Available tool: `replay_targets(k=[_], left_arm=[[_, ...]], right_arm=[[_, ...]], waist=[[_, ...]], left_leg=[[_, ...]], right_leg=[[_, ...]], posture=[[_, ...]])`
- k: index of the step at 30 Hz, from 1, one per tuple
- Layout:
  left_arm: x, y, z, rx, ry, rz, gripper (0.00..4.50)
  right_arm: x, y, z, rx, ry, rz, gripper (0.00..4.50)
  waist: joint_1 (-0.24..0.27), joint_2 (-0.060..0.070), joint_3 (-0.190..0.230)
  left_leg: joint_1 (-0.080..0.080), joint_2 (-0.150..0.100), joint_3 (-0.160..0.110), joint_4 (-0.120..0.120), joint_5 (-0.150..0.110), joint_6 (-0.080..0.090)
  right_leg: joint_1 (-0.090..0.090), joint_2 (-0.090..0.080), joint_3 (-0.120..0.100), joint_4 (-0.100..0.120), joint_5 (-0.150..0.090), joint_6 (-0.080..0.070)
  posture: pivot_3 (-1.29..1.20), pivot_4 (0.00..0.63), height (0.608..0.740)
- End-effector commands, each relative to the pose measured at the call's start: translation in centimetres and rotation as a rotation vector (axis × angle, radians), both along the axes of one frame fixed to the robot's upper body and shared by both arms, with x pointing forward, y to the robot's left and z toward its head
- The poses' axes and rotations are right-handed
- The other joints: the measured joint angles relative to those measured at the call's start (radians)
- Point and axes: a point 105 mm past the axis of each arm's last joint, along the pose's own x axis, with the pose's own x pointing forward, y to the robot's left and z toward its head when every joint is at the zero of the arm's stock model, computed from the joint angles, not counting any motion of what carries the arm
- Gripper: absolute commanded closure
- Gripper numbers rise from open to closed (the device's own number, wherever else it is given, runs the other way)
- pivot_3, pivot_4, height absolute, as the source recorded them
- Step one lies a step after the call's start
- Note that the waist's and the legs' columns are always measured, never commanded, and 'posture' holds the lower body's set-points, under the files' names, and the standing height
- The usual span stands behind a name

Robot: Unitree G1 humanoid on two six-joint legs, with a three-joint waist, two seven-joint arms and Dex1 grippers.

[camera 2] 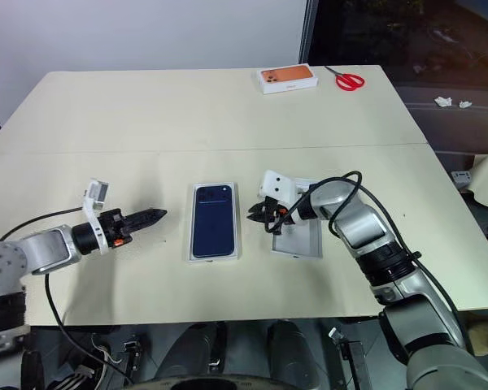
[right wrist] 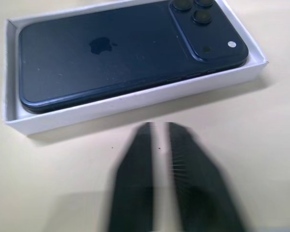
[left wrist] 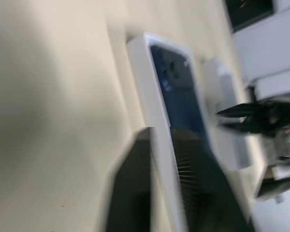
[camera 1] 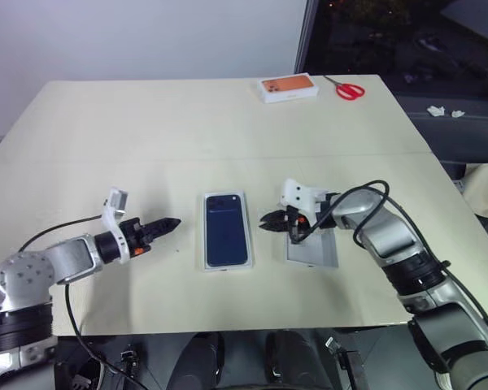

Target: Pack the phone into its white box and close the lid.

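Observation:
The dark navy phone (camera 1: 228, 230) lies back up inside the white box (camera 1: 226, 266) in the middle of the table; its camera cluster is at the far end. In the right wrist view the phone (right wrist: 130, 48) fills the tray, and the box wall (right wrist: 135, 99) faces the fingers. My left gripper (camera 1: 175, 221) is shut and empty. It points at the box from the left, a short gap away. My right gripper (camera 1: 264, 219) is shut too, holding nothing, just right of the box. It hovers over the lid (camera 1: 317, 253), which lies flat and is partly covered by the hand.
A white box with an orange phone picture (camera 1: 288, 88) and red scissors (camera 1: 350, 89) lie at the table's far right edge. A seam crosses the table behind the phone. The near table edge runs just below both arms.

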Motion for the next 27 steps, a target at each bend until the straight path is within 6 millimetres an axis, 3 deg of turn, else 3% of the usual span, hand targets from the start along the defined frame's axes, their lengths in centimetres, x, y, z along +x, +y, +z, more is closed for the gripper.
replay_targets(k=[1, 5, 9, 14, 17, 21, 27], left_arm=[[-0.1, -0.8, -1.7, 0.1, -0.006, -0.031, 4.44], [0.2, -1.0, -3.1, 0.161, -0.006, -0.036, 4.44], [1.3, -4.0, -3.8, 0.143, -0.032, -0.092, 4.44], [1.5, -6.3, -4.4, 0.135, -0.039, -0.157, 4.44], [1.4, -8.0, -4.5, 0.11, -0.044, -0.195, 4.44], [1.3, -11.6, -4.8, 0.095, -0.059, -0.292, 4.44], [1.7, -14.7, -5.2, 0.083, -0.07, -0.371, 4.44]], right_arm=[[0.6, 0.6, 0.4, -0.019, -0.072, 0.012, 4.47], [0.6, 1.3, 0.3, -0.002, -0.066, 0.006, 4.47], [0.0, 2.4, -1.0, -0.039, -0.076, 0.029, 4.47], [0.1, 2.5, -1.1, -0.037, -0.072, 0.014, 4.47], [0.3, 1.5, -1.3, -0.07, -0.076, 0.0, 4.47], [0.5, -1.3, -1.8, -0.128, -0.068, -0.049, 4.47], [0.1, -5.0, -2.5, -0.181, -0.041, -0.115, 4.47]], waist=[[0.0, 0.0, 0.0], [0.0, 0.0, 0.0], [0.009, 0.001, 0.0], [0.023, 0.001, -0.001], [0.028, 0.002, -0.001], [0.049, 0.006, -0.003], [0.063, 0.007, -0.003]], left_leg=[[0.0, 0.0, 0.0, 0.0, 0.0, 0.0], [0.0, 0.0, 0.0, 0.0, 0.0, 0.0], [0.001, 0.0, 0.0, 0.001, 0.0, 0.0], [0.001, -0.001, 0.0, 0.002, 0.0, 0.0], [0.002, -0.001, -0.001, 0.003, 0.0, 0.0], [0.003, -0.002, -0.002, 0.006, -0.001, 0.002], [0.004, -0.005, -0.005, 0.014, -0.007, 0.011]], right_leg=[[0.0, 0.0, 0.0, 0.0, 0.0, 0.0], [0.0, 0.0, 0.0, 0.0, 0.0, 0.0], [0.002, 0.0, -0.001, 0.0, 0.0, 0.0], [0.002, 0.0, -0.001, 0.0, 0.0, 0.0], [0.005, 0.0, -0.002, 0.0, 0.0, 0.0], [0.009, -0.001, -0.004, -0.001, 0.0, 0.0], [0.019, -0.003, -0.007, -0.007, 0.0, 0.0]], posture=[[0.0, 0.15, 0.74], [0.0, 0.15, 0.74], [0.0, 0.15, 0.74], [0.0, 0.15, 0.74], [0.0, 0.15, 0.74], [0.0, 0.15, 0.74], [0.0, 0.15, 0.74]])
